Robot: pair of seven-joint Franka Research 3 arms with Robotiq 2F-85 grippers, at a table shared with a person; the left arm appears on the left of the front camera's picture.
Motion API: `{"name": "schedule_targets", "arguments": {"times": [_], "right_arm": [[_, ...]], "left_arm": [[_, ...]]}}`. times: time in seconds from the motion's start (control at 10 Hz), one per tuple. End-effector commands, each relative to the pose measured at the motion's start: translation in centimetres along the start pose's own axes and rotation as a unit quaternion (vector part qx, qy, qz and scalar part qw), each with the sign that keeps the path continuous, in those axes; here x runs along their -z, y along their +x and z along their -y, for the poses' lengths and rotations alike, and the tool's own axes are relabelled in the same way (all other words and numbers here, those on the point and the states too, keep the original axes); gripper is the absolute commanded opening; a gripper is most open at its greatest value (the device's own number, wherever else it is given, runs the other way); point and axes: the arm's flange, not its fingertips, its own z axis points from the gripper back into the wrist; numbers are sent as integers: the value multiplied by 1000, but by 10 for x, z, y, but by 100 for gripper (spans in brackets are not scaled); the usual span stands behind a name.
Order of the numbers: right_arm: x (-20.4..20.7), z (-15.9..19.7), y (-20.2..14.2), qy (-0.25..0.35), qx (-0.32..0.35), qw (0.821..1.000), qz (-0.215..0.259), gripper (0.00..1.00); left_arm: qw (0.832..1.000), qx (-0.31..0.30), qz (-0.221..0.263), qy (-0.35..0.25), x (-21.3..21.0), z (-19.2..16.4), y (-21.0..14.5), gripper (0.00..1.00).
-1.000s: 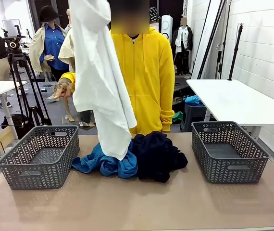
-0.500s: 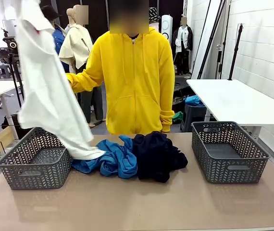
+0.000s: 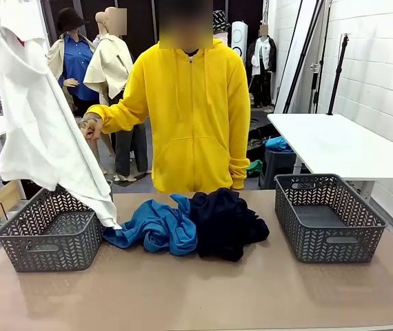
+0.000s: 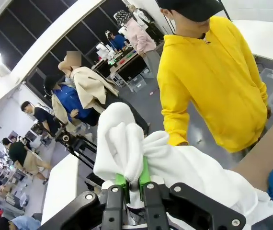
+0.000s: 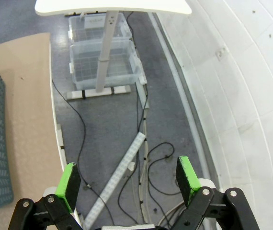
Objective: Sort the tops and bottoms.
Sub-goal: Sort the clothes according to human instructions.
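Observation:
The white top (image 3: 41, 131) hangs high over the left grey basket (image 3: 55, 227), its lower corner draped past the basket's right rim. In the left wrist view my left gripper (image 4: 132, 183) is shut on a bunched fold of the white top (image 4: 127, 143). The bright blue top (image 3: 156, 226) and the dark navy bottoms (image 3: 225, 222) lie heaped together at the table's middle. My right gripper (image 5: 128, 176) is open with nothing between its green pads, looking down past the table edge at the floor.
A second grey basket (image 3: 327, 215), with nothing in it, stands at the right of the table. A person in a yellow hoodie (image 3: 196, 110) stands at the far side behind the pile, one hand (image 3: 89, 127) near the hanging white cloth.
The white top has been carried from above the pile leftward until it hangs over the left basket. Its hem has slid off the blue top.

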Motion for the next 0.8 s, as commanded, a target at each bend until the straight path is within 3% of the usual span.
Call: {"name": "schedule_targets", "arguments": {"times": [0.0,0.2,0.4,0.6,0.7], "right_arm": [[-1,1,-1,1,-2,1000,-2,100],[-1,1,-1,1,-2,1000,-2,100],[-1,1,-1,1,-2,1000,-2,100],[-1,1,-1,1,-2,1000,-2,100],[-1,1,-1,1,-2,1000,-2,100]], "left_arm": [[999,-22,-1,-29,-19,26,-19,0],[999,-15,-10,-47,-27,63,-47,0],[995,-56,-18,-76,-35,101,-81,0],[996,-40,-46,-61,-21,127,-117,0],[995,-41,-35,-89,-25,106,-89,0]]}}
